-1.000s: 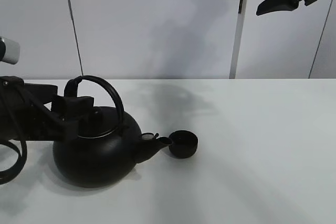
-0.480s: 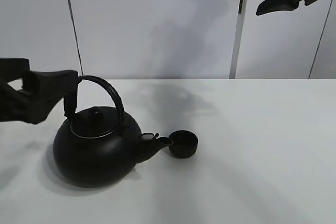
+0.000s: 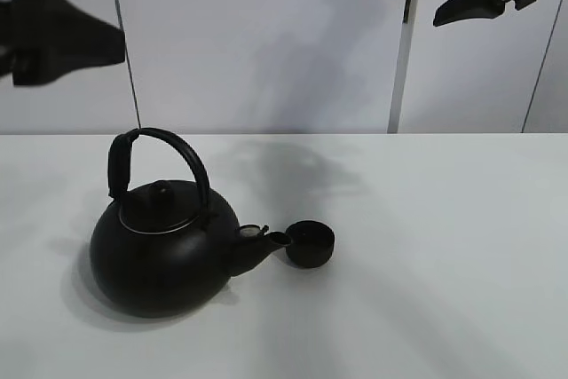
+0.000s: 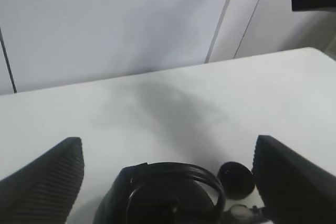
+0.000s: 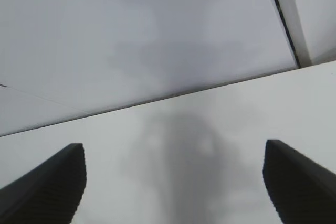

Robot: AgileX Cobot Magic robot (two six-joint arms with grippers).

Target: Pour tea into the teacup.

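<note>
We've got the teacup [image 3: 310, 243] sitting on the tabletop [image 3: 444, 246] right at the teapot [image 3: 164, 248] spout, below our wide-open, empty left gripper [image 4: 168, 174], the nearer one.

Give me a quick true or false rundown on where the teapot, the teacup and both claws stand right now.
1. The teapot stands upright on the table. True.
2. The left claw is clamped on the teapot's handle. False: it is open, raised above the pot, holding nothing.
3. The teacup sits right by the tip of the spout. True.
4. The teacup lies tipped on its side. False: it stands upright, mouth up.
5. The right claw is down at the teacup. False: it hangs open high above the table, holding nothing.
</note>
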